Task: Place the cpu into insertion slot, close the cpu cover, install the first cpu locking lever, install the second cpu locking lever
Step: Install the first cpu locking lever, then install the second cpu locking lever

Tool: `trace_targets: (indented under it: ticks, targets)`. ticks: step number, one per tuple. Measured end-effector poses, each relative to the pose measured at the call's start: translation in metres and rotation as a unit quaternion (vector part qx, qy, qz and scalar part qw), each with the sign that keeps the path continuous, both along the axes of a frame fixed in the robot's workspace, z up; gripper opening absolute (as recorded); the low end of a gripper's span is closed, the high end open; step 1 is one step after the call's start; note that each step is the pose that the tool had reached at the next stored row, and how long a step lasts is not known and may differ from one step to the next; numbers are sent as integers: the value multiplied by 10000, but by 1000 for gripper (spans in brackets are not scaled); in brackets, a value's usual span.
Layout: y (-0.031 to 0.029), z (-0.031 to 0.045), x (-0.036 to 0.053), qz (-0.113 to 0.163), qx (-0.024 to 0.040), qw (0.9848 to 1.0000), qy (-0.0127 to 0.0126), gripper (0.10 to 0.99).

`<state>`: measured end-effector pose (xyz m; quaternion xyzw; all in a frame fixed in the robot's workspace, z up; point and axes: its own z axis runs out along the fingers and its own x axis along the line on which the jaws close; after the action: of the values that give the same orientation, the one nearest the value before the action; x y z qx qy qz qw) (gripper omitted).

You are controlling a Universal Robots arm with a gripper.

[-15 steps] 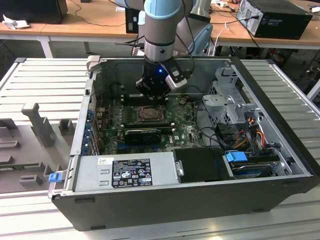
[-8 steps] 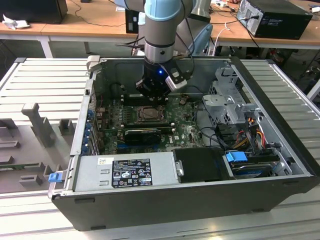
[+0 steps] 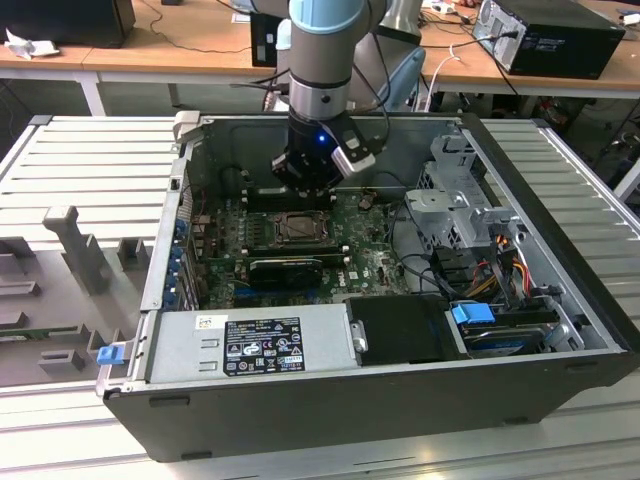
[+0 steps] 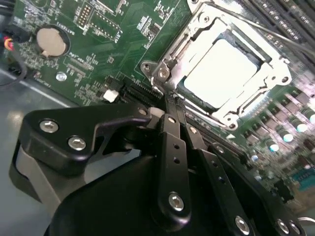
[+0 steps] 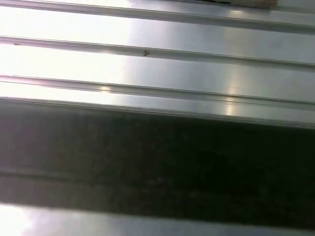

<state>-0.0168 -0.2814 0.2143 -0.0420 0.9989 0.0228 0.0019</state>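
Up close, second wrist view: cpu [image 4: 224,73] seated under cpu cover [image 4: 263,91]; tool [image 4: 170,110] closed, empty.

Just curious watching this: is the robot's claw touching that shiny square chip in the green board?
Apart. In the second wrist view the gripper ends short of the cpu, with the cpu cover frame between them.

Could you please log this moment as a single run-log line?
hand: closed, at socket edge | small silver-grey square cpu: seated in black-rimmed insertion slot | dark silvery hinged cpu cover: down around it
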Motion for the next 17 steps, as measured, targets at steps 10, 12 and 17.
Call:
trace_targets:
  ticks: [10,12,17]
  targets:
    - [-66,63,0,0,-1,10000,0,106]
    - [-73,63,0,0,-1,10000,0,106]
    - [-140,98,-1,-1,-1,10000,1,106]
